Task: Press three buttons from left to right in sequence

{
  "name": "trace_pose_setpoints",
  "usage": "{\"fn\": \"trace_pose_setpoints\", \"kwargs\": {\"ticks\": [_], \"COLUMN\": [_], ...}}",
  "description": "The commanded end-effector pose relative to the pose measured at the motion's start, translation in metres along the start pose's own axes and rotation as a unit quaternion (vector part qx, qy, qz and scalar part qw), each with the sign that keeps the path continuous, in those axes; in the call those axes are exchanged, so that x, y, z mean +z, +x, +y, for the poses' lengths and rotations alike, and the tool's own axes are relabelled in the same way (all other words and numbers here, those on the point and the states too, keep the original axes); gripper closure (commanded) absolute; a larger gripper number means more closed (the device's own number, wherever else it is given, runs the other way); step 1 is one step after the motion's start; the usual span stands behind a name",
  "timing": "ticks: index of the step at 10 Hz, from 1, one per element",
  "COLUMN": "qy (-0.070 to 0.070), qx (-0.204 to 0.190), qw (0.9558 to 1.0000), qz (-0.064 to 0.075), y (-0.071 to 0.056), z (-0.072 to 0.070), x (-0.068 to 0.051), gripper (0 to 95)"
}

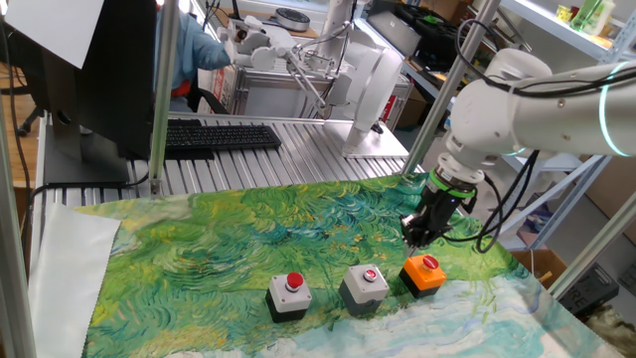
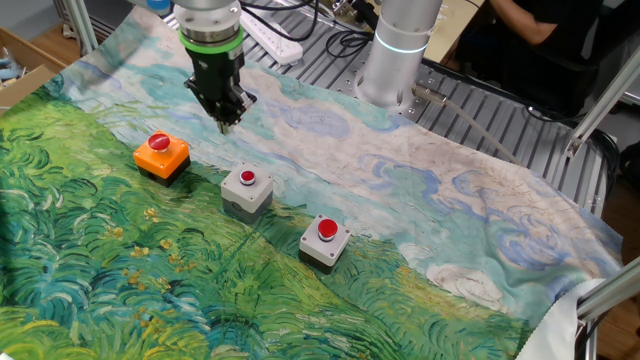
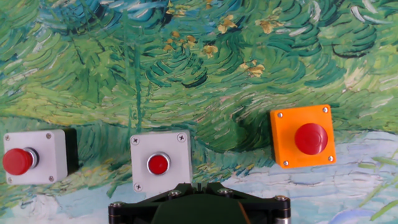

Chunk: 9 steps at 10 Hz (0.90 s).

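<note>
Painted cloth [image 1: 248, 239], three buttons [image 2: 247, 189], keyboard [image 1: 219, 136] behind

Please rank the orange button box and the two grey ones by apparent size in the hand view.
1. Orange button box, slightly largest.
2. Middle grey box and left grey box: alike; the left one is just inside the frame edge.

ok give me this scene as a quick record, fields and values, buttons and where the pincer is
surface: painted cloth over the table
buttons: three in a row, each with a round red cap
orange button: at one end of the row
middle grey button: between the other two
far grey button: at the other end
pincer: shut, pointing down, above the cloth, beside the row between the orange and middle buttons
contact: touching no button
</note>
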<state>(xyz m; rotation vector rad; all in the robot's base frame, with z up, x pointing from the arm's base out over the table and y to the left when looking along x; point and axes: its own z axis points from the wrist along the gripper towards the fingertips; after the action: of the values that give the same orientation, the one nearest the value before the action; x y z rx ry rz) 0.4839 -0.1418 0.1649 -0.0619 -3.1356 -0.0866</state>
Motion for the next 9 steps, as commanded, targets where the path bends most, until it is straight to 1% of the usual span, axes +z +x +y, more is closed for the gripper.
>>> {"fn": "trace_pose_setpoints", "kwargs": {"ticks": [1,3,6,9], "qy": [-0.001,-0.001,0.000,-0.006], "qx": [-0.004,-0.009,-0.047,-0.053], "qw": [1.0000,1.0000,0.9989,0.9986], "qz": [-0.001,-0.001,-0.001,-0.007], "y": [0.0010,0.0010,0.0010,0.0010], "z": [0.0002,0.0002,0.0002,0.0002], "x": [-0.0005,-0.0005,-0.0005,-0.0005], "gripper": [95.0,95.0,95.0,95.0]}}
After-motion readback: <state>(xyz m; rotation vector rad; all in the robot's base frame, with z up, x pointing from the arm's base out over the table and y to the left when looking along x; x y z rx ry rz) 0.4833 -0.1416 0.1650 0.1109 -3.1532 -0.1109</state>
